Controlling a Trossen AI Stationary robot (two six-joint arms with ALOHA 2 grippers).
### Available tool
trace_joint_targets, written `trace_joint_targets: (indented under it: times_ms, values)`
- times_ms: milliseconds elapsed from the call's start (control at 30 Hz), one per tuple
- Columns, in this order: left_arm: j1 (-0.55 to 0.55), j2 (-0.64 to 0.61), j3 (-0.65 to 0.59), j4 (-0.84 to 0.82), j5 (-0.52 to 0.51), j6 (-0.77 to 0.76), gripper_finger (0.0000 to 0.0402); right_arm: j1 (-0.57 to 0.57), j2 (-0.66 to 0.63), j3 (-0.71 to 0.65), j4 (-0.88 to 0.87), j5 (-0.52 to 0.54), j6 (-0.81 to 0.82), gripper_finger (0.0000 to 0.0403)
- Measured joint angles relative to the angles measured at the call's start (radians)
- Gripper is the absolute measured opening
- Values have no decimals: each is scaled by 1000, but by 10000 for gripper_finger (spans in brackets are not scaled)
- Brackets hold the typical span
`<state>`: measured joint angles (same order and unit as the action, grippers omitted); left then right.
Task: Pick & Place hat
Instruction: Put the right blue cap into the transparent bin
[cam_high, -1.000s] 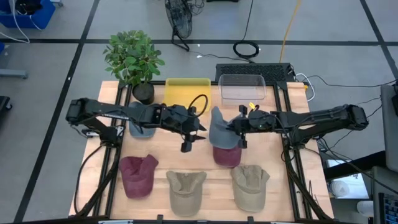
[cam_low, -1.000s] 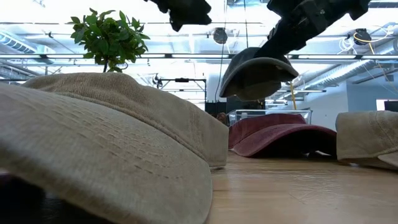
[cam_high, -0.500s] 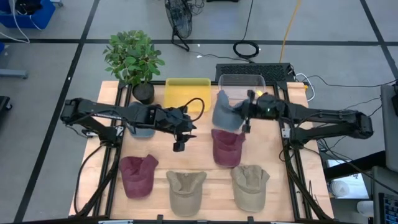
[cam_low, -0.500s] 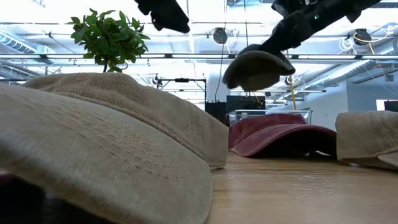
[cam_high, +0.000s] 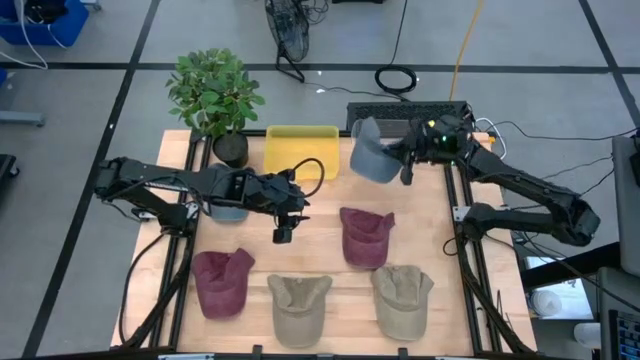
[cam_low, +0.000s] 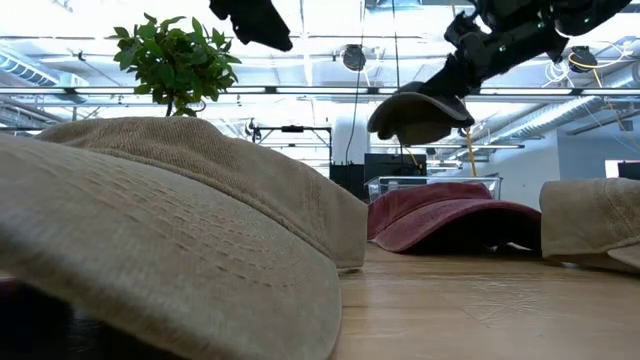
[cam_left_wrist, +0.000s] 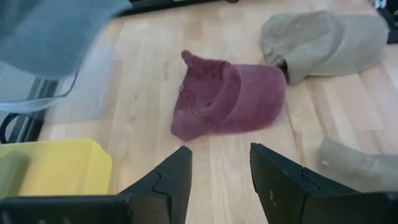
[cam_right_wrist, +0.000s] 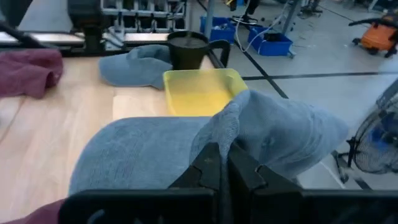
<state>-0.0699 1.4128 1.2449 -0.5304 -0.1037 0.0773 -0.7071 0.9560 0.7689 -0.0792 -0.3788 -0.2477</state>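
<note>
We see the right gripper (cam_high: 405, 160) raised above the table's (cam_high: 320, 255) far edge, its fingers (cam_right_wrist: 211, 165) clamped on a fold of the blue-grey hat (cam_high: 372, 158). The hat hangs clear of the table, over the clear bin (cam_high: 432, 128) at the far edge, just beside the yellow bin (cam_high: 290, 145). In the low view the hat (cam_low: 418, 112) appears well above the table surface, its brim (cam_low: 425, 127) tilted down.

The left gripper (cam_high: 283, 228) hovers near the middle of the table, towards the left side, its fingers (cam_left_wrist: 171, 180) parted and holding nothing. Ahead of it on the wood lies a maroon hat (cam_left_wrist: 227, 99), with a tan hat (cam_left_wrist: 323, 40) just beyond.

On the table we count further hats: a second blue-grey hat (cam_high: 228, 205) under the left arm near the left edge, a maroon hat (cam_high: 220, 280) near the front left corner, a tan hat (cam_high: 300, 305) at the middle of the front edge, and a tan hat (cam_high: 403, 297) towards the front right corner. A potted plant (cam_high: 215, 95) stands at the far left corner.
</note>
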Motion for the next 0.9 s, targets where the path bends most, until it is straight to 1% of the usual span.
trace_joint_targets:
  times_ms: [133, 233, 400, 500, 733, 833, 900]
  values:
    - [0, -3, 0, 5, -2, 4, 166, -94, 25, 0, 0, -68, 0, 0]
    - [2, -1, 0, 6, -2, 6, 166, -142, 60, 0, 0, -128, 2, 0]
    - [3, -2, 0, 10, -2, 6, 166, -189, 126, 0, 9, -156, -34, 0]
    - [3, -2, 0, 10, -2, 6, 166, -227, 162, 0, 36, -223, -51, 0]
    - [3, -2, 0, 10, -2, -4, 166, -321, 243, 0, 138, -329, 9, 0]
    - [2, -2, 0, 11, -2, -11, 166, -342, 280, 0, 143, -334, 17, 0]
    - [-2, -2, 0, 10, -2, -21, 166, -353, 302, 0, 143, -358, 15, 0]
